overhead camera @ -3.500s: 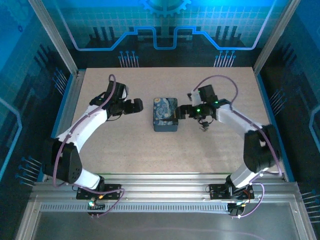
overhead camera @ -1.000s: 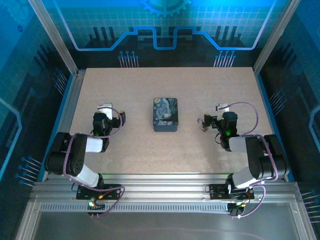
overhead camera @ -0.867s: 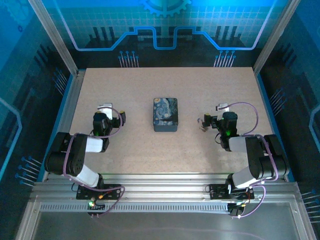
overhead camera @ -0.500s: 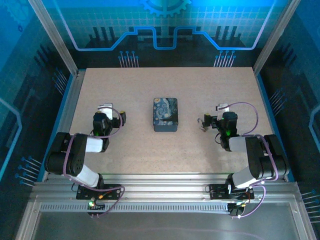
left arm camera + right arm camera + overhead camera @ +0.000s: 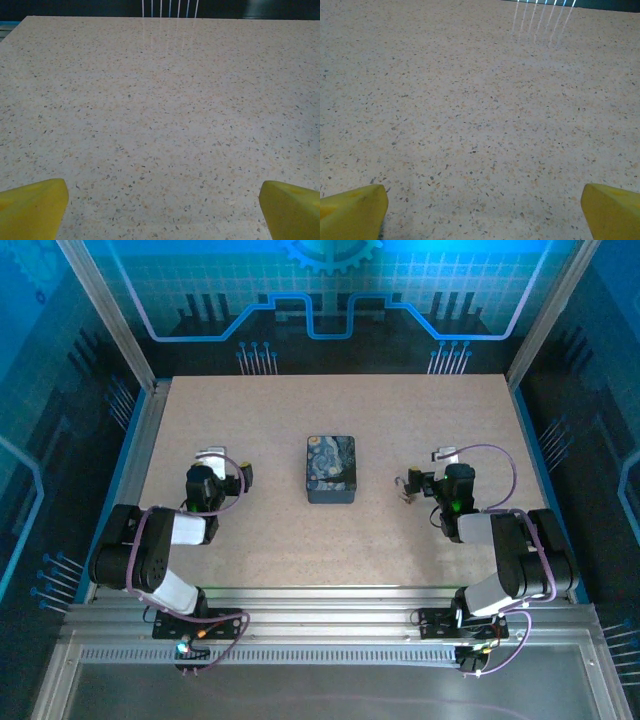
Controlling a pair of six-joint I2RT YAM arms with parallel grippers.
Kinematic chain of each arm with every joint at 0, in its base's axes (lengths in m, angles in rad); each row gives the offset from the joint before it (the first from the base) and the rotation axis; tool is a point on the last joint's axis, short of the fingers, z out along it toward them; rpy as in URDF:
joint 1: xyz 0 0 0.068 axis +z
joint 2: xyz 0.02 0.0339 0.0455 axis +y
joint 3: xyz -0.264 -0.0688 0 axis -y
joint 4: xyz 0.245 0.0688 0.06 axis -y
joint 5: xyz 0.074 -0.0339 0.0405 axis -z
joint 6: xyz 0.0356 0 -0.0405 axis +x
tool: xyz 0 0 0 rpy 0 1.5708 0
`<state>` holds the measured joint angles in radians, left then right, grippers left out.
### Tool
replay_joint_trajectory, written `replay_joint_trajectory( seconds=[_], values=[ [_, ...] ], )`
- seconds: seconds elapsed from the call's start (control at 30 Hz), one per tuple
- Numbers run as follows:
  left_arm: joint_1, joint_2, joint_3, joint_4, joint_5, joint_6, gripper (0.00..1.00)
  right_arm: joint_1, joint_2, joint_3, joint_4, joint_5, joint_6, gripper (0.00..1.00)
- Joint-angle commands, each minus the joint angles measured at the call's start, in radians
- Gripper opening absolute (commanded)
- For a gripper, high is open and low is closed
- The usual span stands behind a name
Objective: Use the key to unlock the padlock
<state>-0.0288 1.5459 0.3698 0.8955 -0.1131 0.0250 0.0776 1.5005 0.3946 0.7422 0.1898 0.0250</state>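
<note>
Speckled table (image 5: 400, 420) with patterned dark tin (image 5: 331, 468) at centre; left gripper (image 5: 162, 210) toward left edge and right gripper (image 5: 482, 210) toward right edge, jaws spread wide and empty; small dark item (image 5: 407, 485), too small to identify, between tin and right gripper.

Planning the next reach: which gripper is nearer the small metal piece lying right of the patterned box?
Right. The right gripper sits just right of the small metal piece; the left gripper is beyond the patterned box, out on its left side.
</note>
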Motion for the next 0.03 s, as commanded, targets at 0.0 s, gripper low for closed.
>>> replay_joint_trajectory(
  seconds=[0.0],
  values=[
    [0.007, 0.0, 0.017, 0.006, 0.024, -0.007, 0.99, 0.007, 0.003, 0.021, 0.045, 0.004, -0.011, 1.0]
  ],
)
